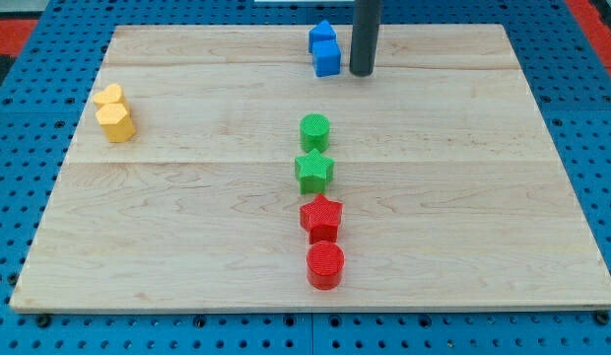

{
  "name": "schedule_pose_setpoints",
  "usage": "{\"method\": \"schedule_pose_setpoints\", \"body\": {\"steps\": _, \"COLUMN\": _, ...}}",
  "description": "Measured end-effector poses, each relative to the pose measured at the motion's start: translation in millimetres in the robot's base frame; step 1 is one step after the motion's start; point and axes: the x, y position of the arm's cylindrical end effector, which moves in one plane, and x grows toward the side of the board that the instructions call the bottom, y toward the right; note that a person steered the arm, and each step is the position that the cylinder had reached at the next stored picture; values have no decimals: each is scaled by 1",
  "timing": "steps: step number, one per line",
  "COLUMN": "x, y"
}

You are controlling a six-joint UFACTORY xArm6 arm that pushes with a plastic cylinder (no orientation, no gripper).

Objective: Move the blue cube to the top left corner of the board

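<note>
One clean push toward 9 o'clock should do it: my tip (362, 73) (no jaws) sits just right of the blue cube (328, 59), so stay centred across the worktop (187, 197).

Only the rod (363, 37) shows of the arm: straight, round, dark grey to near-black, matte. A faint lighter sheen runs down its length. Same thickness all the way down. Its tip (361, 74) ends flat and blunt. No cables, screws or markings can be made out on it.
</note>
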Motion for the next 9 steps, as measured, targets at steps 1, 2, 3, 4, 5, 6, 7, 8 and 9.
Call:
{"method": "schedule_pose_setpoints", "body": {"steps": 1, "x": -8, "y": -45}}
{"method": "schedule_pose_setpoints", "body": {"steps": 2, "x": -3, "y": -108}}
{"method": "schedule_pose_setpoints", "body": {"steps": 3, "x": 1, "y": -180}}
{"method": "schedule_pose_setpoints", "body": {"steps": 4, "x": 33, "y": -182}}
{"method": "schedule_pose_setpoints", "body": {"steps": 5, "x": 8, "y": -241}}
{"method": "schedule_pose_setpoints", "body": {"steps": 6, "x": -13, "y": -262}}
{"method": "schedule_pose_setpoints", "body": {"steps": 7, "x": -20, "y": -262}}
{"method": "schedule_pose_setpoints", "body": {"steps": 8, "x": 11, "y": -167}}
{"method": "schedule_pose_setpoints", "body": {"steps": 9, "x": 30, "y": -51}}
